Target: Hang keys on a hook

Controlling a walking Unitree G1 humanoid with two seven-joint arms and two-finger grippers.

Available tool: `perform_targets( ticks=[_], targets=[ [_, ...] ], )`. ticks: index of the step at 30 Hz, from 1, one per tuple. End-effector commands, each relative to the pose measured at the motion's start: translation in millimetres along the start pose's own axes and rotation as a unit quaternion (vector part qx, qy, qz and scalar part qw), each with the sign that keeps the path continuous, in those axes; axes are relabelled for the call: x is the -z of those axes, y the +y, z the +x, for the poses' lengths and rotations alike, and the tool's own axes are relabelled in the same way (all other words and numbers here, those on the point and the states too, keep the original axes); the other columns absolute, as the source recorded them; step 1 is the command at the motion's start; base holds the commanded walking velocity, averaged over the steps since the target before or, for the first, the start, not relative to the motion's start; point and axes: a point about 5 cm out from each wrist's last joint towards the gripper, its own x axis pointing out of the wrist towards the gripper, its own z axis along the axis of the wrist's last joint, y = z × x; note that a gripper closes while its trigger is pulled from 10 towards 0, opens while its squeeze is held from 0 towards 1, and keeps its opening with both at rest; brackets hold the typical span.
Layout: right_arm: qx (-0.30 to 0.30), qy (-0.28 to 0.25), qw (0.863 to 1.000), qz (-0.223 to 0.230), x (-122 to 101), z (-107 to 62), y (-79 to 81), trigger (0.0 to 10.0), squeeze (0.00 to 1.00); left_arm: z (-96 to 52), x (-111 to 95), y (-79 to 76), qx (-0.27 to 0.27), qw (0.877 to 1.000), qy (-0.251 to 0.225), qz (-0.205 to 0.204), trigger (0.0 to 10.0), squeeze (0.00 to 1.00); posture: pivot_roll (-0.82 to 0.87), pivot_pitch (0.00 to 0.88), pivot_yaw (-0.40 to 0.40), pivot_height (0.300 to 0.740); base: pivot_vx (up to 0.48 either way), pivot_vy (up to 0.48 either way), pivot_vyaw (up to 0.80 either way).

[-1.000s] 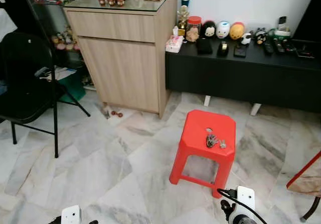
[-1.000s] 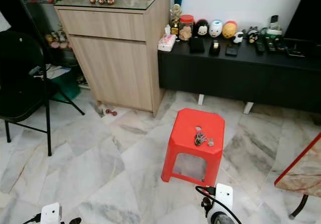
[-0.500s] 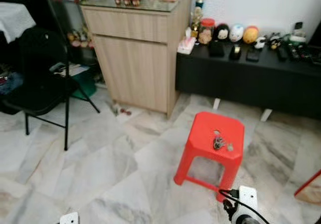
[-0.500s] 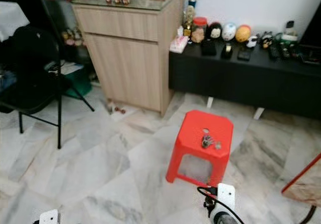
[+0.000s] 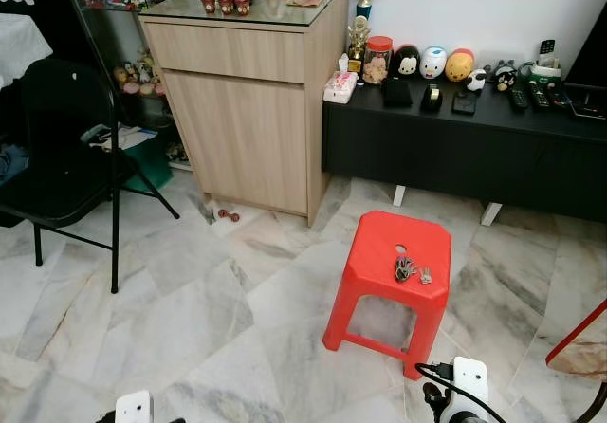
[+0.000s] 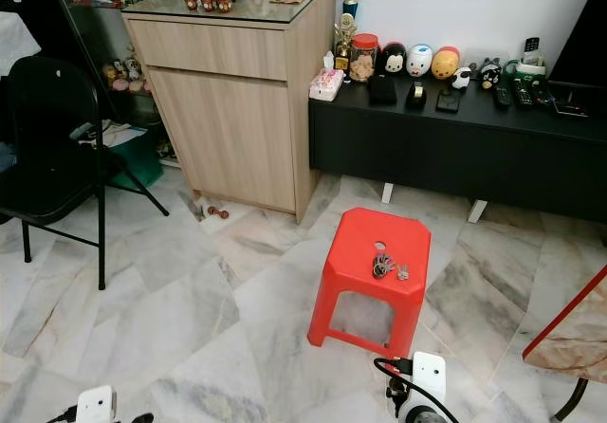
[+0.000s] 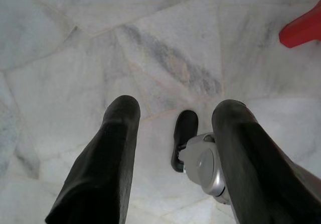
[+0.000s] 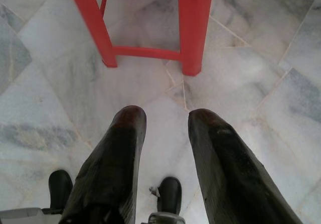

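Observation:
A bunch of keys (image 5: 406,270) lies on top of a red plastic stool (image 5: 384,281) that stands on the marble floor a little right of centre. Both arms hang low at the bottom edge of the head views, the left well short of the stool, the right close to its front leg. In the left wrist view my left gripper (image 7: 175,112) is open over bare floor, with a red stool leg (image 7: 302,29) at the picture's edge. In the right wrist view my right gripper (image 8: 166,119) is open above the floor, and the stool's legs (image 8: 192,29) stand just beyond its fingertips. I see no hook.
A wooden cabinet (image 5: 245,110) stands behind the stool at the left, with a low black bench (image 5: 474,143) of small ornaments to its right. A black folding chair (image 5: 66,172) is at far left. A table corner (image 5: 580,342) juts in at the lower right.
The head camera has swung and steadied, so the whole scene has shifted slightly. The keys and stool have not moved. Both arms still hang low.

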Motion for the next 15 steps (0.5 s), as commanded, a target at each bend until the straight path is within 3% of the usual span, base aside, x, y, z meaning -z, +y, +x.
perform_targets(
  ticks=[1, 6, 9, 12, 15],
  targets=[
    [-0.003, 0.003, 1.0, -0.009, -0.4, 0.0, -1.3, 10.0, 0.0, -0.5, 2.5, 0.9, -0.001, 1.0, 0.007, 0.002, 10.0, 0.0, 0.11, 0.0, -0.006, 0.74, 0.259, 0.0, 0.0],
    [-0.005, 0.009, 1.0, -0.023, 2.9, -1.8, -6.8, 10.0, 0.0, -0.2, 3.1, -1.4, -0.003, 1.0, 0.006, -0.003, 10.0, 0.0, 0.12, 0.0, -0.015, 0.74, 0.269, 0.0, 0.0],
    [-0.003, 0.01, 1.0, -0.026, 2.9, -1.9, -7.7, 10.0, 0.0, -0.2, 2.9, -1.1, -0.005, 1.0, 0.006, -0.006, 10.0, 0.0, 0.12, 0.0, -0.015, 0.74, 0.274, 0.0, 0.56],
    [0.01, 0.005, 1.0, -0.009, -3.6, -3.5, -23.8, 10.0, 0.0, -2.0, 3.9, 7.0, -0.011, 1.0, 0.007, -0.007, 10.0, 0.0, 0.12, 0.0, -0.014, 0.74, 0.28, 0.0, 0.0],
    [0.01, 0.003, 1.0, -0.004, -4.5, -3.7, -25.7, 10.0, 0.0, -2.6, 4.3, 9.2, -0.012, 1.0, 0.008, -0.008, 10.0, 0.0, 0.12, 0.0, -0.014, 0.74, 0.285, 0.0, 0.0]
  ],
)
